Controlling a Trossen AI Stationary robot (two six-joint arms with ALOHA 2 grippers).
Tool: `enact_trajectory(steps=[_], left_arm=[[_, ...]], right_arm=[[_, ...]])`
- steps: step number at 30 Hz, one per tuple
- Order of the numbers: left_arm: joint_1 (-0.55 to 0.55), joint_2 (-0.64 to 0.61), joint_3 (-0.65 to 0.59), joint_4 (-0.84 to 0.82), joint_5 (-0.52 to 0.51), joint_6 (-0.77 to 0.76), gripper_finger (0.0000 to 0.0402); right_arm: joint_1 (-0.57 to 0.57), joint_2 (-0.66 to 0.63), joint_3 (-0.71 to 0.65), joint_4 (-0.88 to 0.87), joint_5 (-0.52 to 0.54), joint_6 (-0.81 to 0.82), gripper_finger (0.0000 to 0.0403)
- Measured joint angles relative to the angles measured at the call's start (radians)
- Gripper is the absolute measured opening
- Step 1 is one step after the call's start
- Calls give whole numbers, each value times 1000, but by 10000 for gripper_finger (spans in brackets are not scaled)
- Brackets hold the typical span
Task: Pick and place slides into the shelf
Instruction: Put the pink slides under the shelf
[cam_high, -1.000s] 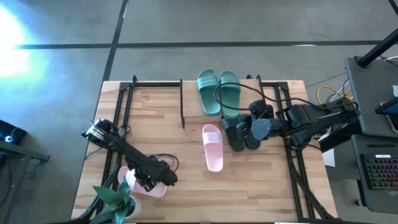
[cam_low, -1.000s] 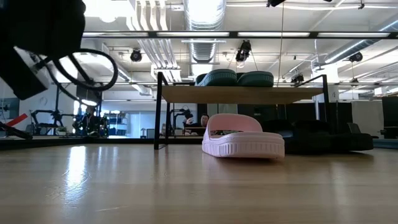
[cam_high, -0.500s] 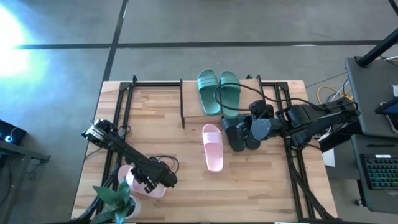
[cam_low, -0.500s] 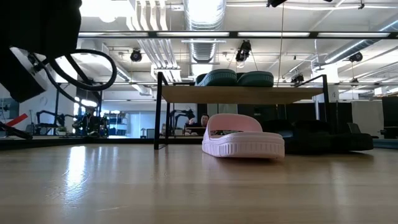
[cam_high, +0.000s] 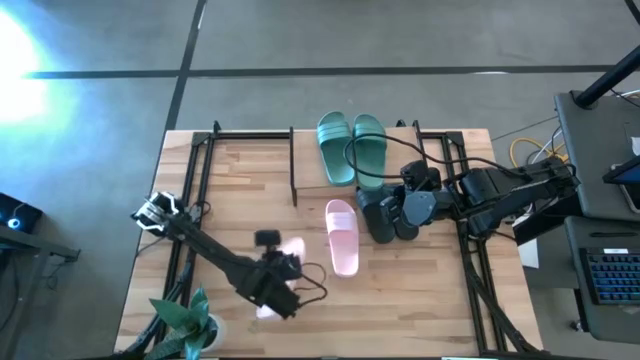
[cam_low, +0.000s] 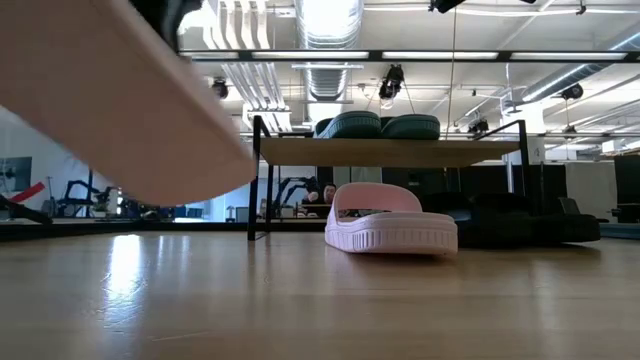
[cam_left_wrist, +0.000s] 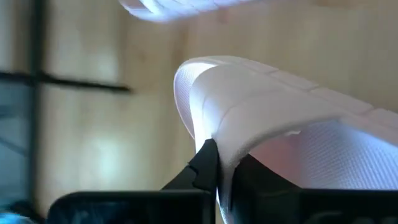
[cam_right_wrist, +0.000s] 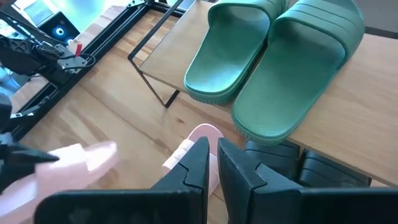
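My left gripper (cam_left_wrist: 217, 169) is shut on a pale pink slide (cam_low: 120, 100) and holds it in the air over the near left of the table (cam_high: 292, 247). The other pink slide (cam_high: 342, 237) lies sole down in the middle of the table. A teal-green pair (cam_high: 352, 147) rests on the shelf top (cam_high: 310, 165), and a black pair (cam_high: 385, 218) stands on the table under the shelf. My right gripper (cam_right_wrist: 213, 152) hangs shut and empty above the black pair. My left gripper pinches the edge of the pink slide's wide strap (cam_left_wrist: 227, 140) between its two fingers, which slant down at it from above. The slide is lifted clear of the table and tilted, one end lower than the other (cam_low: 215, 170).
A potted plant (cam_high: 190, 325) stands at the near left corner. Black metal frames (cam_high: 200, 170) run along the table's left and right sides. Bare wood lies between the held slide and the shelf's legs (cam_low: 255, 180).
My left gripper has taken hold of the pink slide at the near left corner, risen and gone toward the table's right edge, turning as it went. The slide has come off the table and now hangs tilted, clear of the wood.
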Motion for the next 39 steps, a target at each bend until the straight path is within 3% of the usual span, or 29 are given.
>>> enact_trajectory(steps=[3,13,18,27,32,39], left_arm=[[51,15,-16,21,-84,81,1],[226,185,7,121,-121,247,0],[250,250,40,213,-143,347,0],[260,293,102,298,-199,351,3],[260,282,132,320,-168,350,37],[267,262,135,343,-110,352,125]], right_arm=[[0,0,0,0,1,0,27],[0,0,0,-4,-4,31,27],[0,0,0,-10,-5,50,27],[0,0,0,-12,-6,53,27],[0,0,0,-11,-11,53,27],[0,0,0,-11,-32,65,27]])
